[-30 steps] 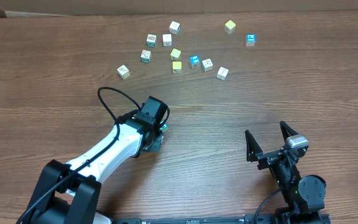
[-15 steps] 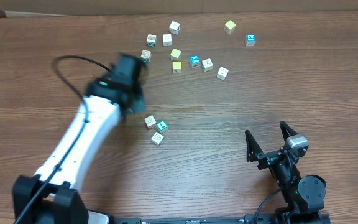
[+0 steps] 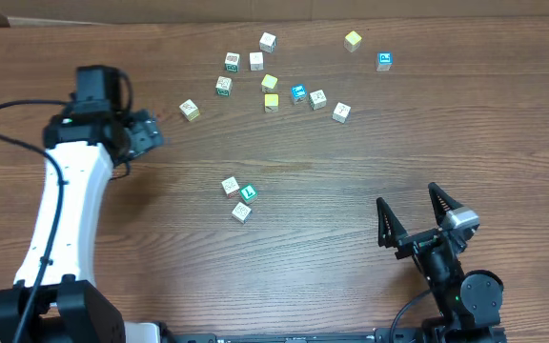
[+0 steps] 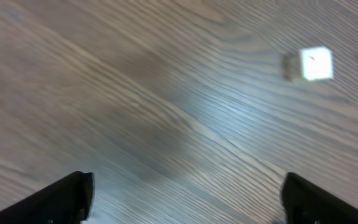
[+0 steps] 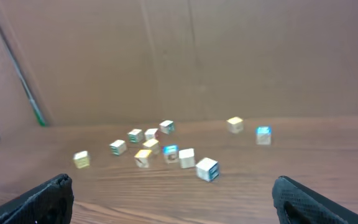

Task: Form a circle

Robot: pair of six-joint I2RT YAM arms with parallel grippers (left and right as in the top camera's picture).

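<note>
left tool: the left tool [image 3: 149, 133] is hanging over bare bench [image 3: 503, 143] out on the left side. Its fingers are standing wide apart, and the wrist view is showing nothing between them.
right tool: the right tool [image 3: 408, 205] is sitting high near its own base, also spread wide and carrying nothing.
circle so far: the circle [image 3: 239, 197] is lying mid-bench. I'm counting three tiny cubes bunched tight, two whitish plus a green-faced cube [image 3: 247, 192] on the bunch's right edge. It's looking more like a bent arc than a ring, so I'm judging it far from done.
which way: from the left tool, the bunch is lying off to its right and back toward the robot's base. I'm reckoning the left tool is nearer to it than the right one.
next feed: the loose cubes [image 3: 298, 92] are scattered along the far side, well apart from the bunch. A white cube [image 3: 190, 110] is lying near the left tool's tips, closer than any other, so I'm guessing that's the next pick.
long axis: they're cubes, so I'm not lining up on any long axis, only face angle.
containers: not seeing any, everything is sitting straight on the bench.
watch-out: I'm thinking a sloppy drop-in could be knocking the tight bunch apart.
</note>
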